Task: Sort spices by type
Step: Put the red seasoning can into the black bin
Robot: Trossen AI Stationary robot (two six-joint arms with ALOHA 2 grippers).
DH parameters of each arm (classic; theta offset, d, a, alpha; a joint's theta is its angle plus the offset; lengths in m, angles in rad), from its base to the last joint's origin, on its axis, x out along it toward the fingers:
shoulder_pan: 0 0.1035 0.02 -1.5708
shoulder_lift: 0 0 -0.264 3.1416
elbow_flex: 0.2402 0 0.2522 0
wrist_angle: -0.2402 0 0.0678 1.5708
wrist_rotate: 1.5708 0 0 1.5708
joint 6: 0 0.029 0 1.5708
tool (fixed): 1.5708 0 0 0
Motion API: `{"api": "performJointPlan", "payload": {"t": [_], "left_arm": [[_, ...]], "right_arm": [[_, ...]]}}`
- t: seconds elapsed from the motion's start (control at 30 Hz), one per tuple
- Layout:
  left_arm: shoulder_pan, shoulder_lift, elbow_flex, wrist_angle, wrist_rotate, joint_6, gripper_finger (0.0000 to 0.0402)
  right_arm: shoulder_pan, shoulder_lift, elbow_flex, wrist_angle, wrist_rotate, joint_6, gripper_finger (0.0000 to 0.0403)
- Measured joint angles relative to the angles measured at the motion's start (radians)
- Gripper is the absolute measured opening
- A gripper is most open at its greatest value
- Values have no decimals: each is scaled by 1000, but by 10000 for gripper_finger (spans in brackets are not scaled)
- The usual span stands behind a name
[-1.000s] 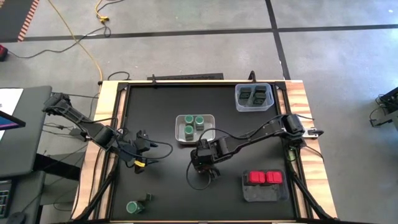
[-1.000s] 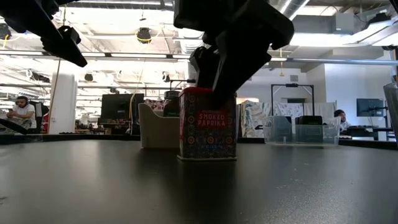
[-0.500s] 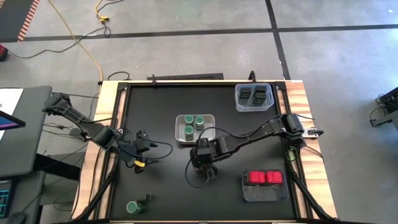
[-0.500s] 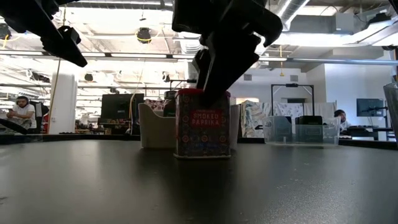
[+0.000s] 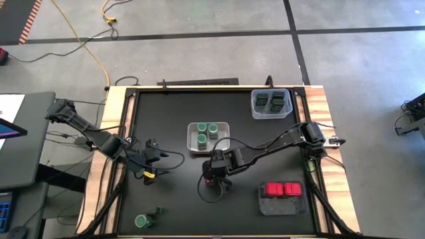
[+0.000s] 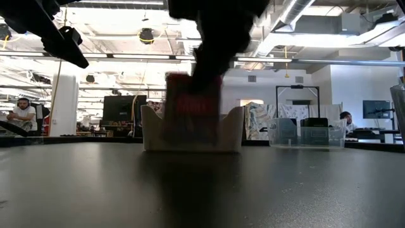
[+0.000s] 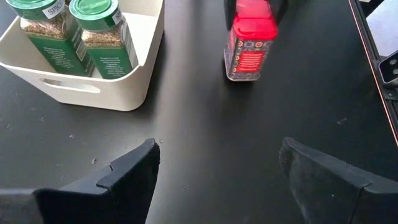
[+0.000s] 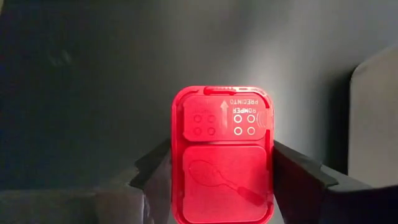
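Observation:
My right gripper [image 5: 214, 178] is shut on a red-lidded paprika tin [image 7: 249, 46] near the middle of the table, just in front of the white tray [image 5: 226, 126] that holds three green-lidded jars [image 5: 207, 135]. In the low view the tin [image 6: 192, 107] shows blurred, its base above the table top. My left gripper [image 5: 156, 154] waits open above the table's left part, touching nothing. One more green-lidded jar [image 5: 142, 220] sits near the front left corner. My right gripper pinches the tin's red lid [image 8: 222, 155] by its two long sides, one finger [image 8: 155, 174] on each. The fingers come from above, slanting down. The tin hangs below them, roughly upright, its base just off the table.
A clear tray [image 5: 255, 113] with dark tins stands at the far right. A grey tray [image 5: 282, 207] with two red boxes [image 5: 282, 190] lies at the front right. Bare black table stretches between the trays and along the front.
My right gripper has rolled at the wrist and taken hold of the tin's top. The tin has turned with it, shifted a little toward the table's left, and come up off the table.

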Motion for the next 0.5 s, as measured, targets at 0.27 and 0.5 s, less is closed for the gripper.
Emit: {"api": "performJointPlan", "payload": {"t": [0.27,0.5], "left_arm": [[0,0,0,0,1,-7,318],[0,0,0,0,2,1,318]], "right_arm": [[82,-73,85,-88,60,61,243],[249,-237,85,-273,264,231,243]]}}
